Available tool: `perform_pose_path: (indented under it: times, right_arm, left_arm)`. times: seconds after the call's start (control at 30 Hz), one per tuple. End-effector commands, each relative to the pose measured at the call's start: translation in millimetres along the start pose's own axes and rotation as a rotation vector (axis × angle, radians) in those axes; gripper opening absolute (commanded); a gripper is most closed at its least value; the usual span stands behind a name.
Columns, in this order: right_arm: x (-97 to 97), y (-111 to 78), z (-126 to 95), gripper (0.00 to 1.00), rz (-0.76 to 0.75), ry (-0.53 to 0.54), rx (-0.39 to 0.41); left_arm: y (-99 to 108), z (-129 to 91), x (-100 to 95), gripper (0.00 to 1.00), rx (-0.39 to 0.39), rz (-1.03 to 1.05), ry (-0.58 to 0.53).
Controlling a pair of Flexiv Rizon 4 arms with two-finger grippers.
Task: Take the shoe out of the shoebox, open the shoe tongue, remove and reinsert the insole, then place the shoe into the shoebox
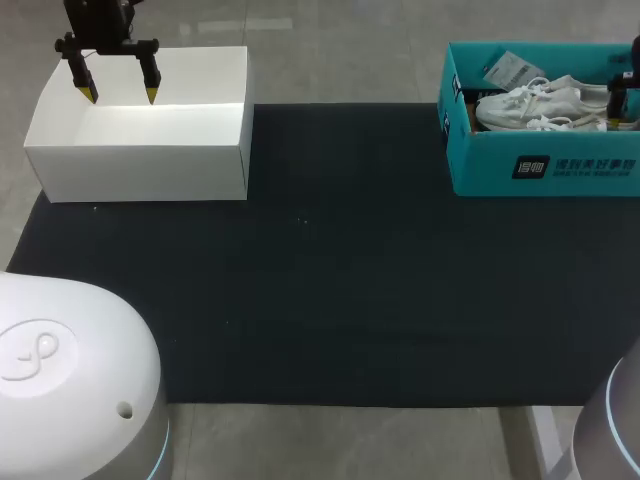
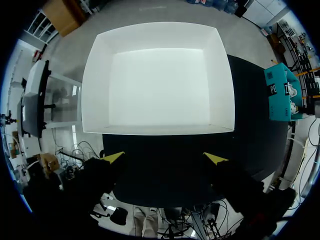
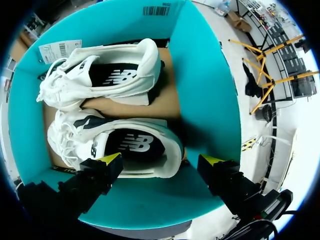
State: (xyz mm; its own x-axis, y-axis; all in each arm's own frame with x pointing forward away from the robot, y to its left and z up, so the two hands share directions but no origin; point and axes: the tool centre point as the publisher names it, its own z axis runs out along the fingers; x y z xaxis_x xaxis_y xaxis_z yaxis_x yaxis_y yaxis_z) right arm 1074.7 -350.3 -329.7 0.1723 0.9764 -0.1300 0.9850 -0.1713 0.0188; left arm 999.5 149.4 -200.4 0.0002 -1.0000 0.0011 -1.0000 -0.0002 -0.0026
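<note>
- In the head view we see our left gripper [image 1: 121, 95] hanging over the open white box [image 1: 140, 150] at the far left of the black mat [image 1: 330, 280], its two fingers spread wide.
- At the far right stands the teal shoebox [image 1: 540, 165] with the white shoes [image 1: 540, 105] lying inside. Their long axes run along the box's length, laced fronts toward the table's middle, heels toward the right edge.
- Our right gripper [image 1: 627, 92] barely shows at that edge, over the shoebox's heel end. Here we cannot tell how its fingers stand.
- In the left wrist view the left gripper [image 2: 165, 158] holds nothing, tips far apart. The white box [image 2: 95, 75] is ahead of it and the shoebox [image 2: 277, 95] well off to one side.
- In the right wrist view the right gripper [image 3: 162, 160] is spread wide above the shoebox [image 3: 205, 90].
- The nearer shoe [image 3: 120, 145] has its heel under the gap between the fingers. The farther shoe [image 3: 100, 75] lies parallel beside it, pointing the same way.
</note>
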Motion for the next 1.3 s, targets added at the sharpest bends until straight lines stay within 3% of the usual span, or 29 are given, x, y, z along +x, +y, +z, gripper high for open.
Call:
perform_pose_path:
  times: [0.03,0.4,0.43,0.5,0.53,0.67,0.73,1.07,1.3]
  right_arm:
    - [0.1,9.6,14,1.00,-0.005,0.015,0.026]
    - [3.8,9.5,37,0.99,-0.022,0.022,0.066]
    - [3.4,9.6,38,0.89,-0.020,0.021,0.067]
    - [2.6,9.8,38,0.58,-0.016,0.020,0.069]
    - [2.0,9.8,38,0.47,-0.015,0.019,0.069]
    - [-0.7,8.7,37,0.23,-0.008,0.013,0.070]
    - [-1.9,7.6,36,0.02,-0.003,0.011,0.072]
    - [-10.2,3.7,34,0.00,0.027,-0.004,0.082]
    - [-14.6,-5.2,16,0.00,0.048,-0.012,0.071]
  left_arm:
    - [0,0,-0.2,1.00,-0.001,0.000,-0.001]
    - [0,0,-0.2,1.00,-0.001,0.000,-0.001]
    - [0,0,-0.2,1.00,-0.001,0.000,-0.001]
    - [0,0,-0.2,1.00,-0.001,0.000,-0.001]
    - [0,0,-0.2,1.00,-0.001,0.000,-0.001]
    - [0,0,-0.2,1.00,-0.001,0.000,-0.001]
    - [0,0,-0.2,1.00,-0.001,0.000,-0.001]
    - [0,0,-0.2,1.00,-0.001,0.000,-0.001]
    - [0,0,-0.2,1.00,-0.001,0.000,-0.001]
